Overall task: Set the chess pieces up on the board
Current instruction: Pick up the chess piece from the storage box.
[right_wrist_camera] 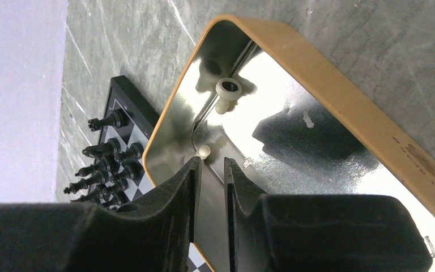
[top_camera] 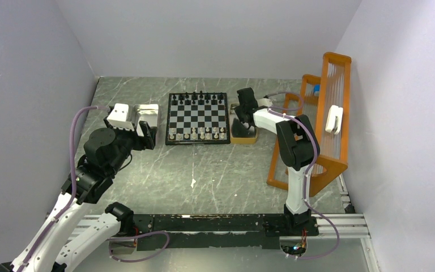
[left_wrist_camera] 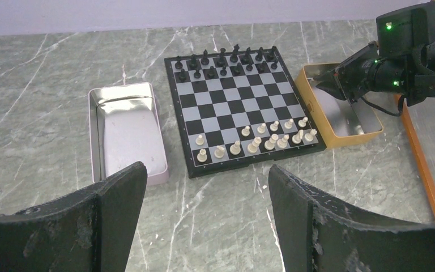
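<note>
Two groups of chess pieces (left_wrist_camera: pixel 253 145) on the board (left_wrist_camera: pixel 241 107), all upright, long axes vertical. Black pieces (left_wrist_camera: pixel 222 59) in the two far rows, cream pieces (left_wrist_camera: pixel 283 140) in the two near rows. Nearest cream row looking full, 2nd cream row w/ gaps toward its left. Board square, flat on the marbled table (top_camera: pixel 204 175), toward the far side, edges roughly parallel w/ the table's, black side away from the arm bases.

Off the board: loose cream piece (right_wrist_camera: pixel 226 93) in the tan tray (right_wrist_camera: pixel 328 85), tipped over near the tray's end wall. Round hollow base turned toward the right wrist cam, stem slanting down-left in that view, mirrored in the shiny floor. Second, smaller cream bit (right_wrist_camera: pixel 204 150) just past the fingertips; contact w/ them: can't tell.

Tan tray just beside the board's right edge. Right gripper (right_wrist_camera: pixel 210 170) down inside it, pads nearly together w/ a slim gap, nothing btwn them.

Silvery tray (left_wrist_camera: pixel 126 130) just left of the board, long side parallel to the board edge. Left gripper (left_wrist_camera: pixel 204 215) hovering on the near side of that tray & the board, jaws spread wide, holding nothing. Orange rack (top_camera: pixel 323 130) standing at far right, beyond the right arm.
</note>
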`<act>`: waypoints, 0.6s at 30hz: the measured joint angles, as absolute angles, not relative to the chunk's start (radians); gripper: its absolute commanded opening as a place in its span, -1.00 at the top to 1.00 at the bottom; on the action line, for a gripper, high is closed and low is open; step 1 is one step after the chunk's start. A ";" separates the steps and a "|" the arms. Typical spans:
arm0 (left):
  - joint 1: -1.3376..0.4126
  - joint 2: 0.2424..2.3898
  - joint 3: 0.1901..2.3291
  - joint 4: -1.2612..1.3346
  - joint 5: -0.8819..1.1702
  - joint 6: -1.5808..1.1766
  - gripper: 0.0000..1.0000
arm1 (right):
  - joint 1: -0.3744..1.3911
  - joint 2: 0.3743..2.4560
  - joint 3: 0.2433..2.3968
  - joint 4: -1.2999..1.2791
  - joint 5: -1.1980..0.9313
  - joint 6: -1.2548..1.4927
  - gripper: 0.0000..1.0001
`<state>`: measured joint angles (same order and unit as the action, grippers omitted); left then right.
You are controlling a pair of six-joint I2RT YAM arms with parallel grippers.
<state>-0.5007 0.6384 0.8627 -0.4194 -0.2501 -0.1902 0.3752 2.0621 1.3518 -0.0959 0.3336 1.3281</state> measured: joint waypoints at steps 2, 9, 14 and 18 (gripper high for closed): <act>-0.501 0.638 0.863 -0.419 -0.250 -0.190 -0.65 | 0.375 2.062 1.352 -0.096 0.333 1.348 0.47; -0.501 0.638 0.863 -0.419 -0.250 -0.190 -0.65 | 0.377 2.084 1.352 -0.092 0.328 1.403 0.47; -0.501 0.638 0.863 -0.420 -0.250 -0.190 -0.65 | 0.377 2.110 1.356 -0.083 0.324 1.437 0.44; -0.501 0.638 0.863 -0.419 -0.250 -0.190 -0.65 | 0.377 2.112 1.361 -0.078 0.321 1.460 0.41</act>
